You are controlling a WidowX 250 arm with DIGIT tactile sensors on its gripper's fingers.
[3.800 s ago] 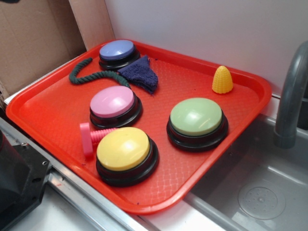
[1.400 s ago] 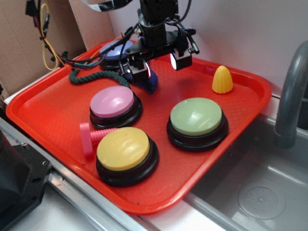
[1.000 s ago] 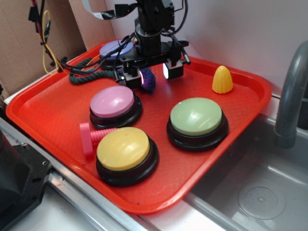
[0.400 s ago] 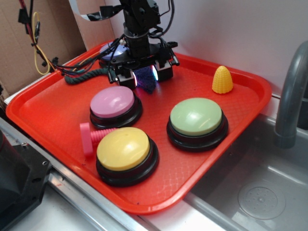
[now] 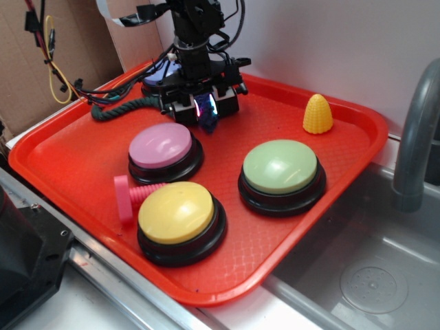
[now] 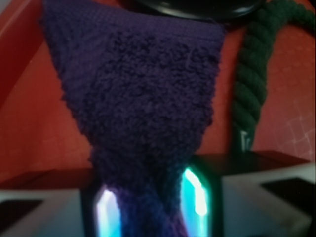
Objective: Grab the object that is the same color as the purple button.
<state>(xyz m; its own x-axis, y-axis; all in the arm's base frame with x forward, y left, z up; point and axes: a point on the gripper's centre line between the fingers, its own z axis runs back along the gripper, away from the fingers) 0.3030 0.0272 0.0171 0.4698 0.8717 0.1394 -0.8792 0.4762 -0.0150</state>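
Nearest the exterior camera, the yellow button (image 5: 181, 216) and the pink bolt-shaped toy (image 5: 132, 196) are noted at the front of the red tray (image 5: 62, 165), with the green button (image 5: 280, 172) to the right and the pink button (image 5: 163, 148) just behind the bolt. Further back, the claw (image 5: 206, 110) is seen low over the tray, and the purple cloth (image 5: 208, 121) is between its fingers; in the wrist view the cloth (image 6: 143, 103) is drawn into a narrow waist between the two lit pads (image 6: 195, 197), so the claw is judged to be closing on it. Compared with a second ago, when the fingers stood wide on either side of the cloth, the gap has narrowed and the whole claw has shifted slightly to the left. The grasp is therefore judged not yet to be made, with the fingers still to finish closing before the lift. The cloth is not seen to be raised; its wide end appears to lie on the tray, beside the dark green rope (image 6: 252, 74). Behind the claw, the purple button (image 5: 157, 74) is mostly hidden by the arm. The yellow corn toy (image 5: 317, 114) stands well apart at the far right. No brand, label or legible writing is found in either view.
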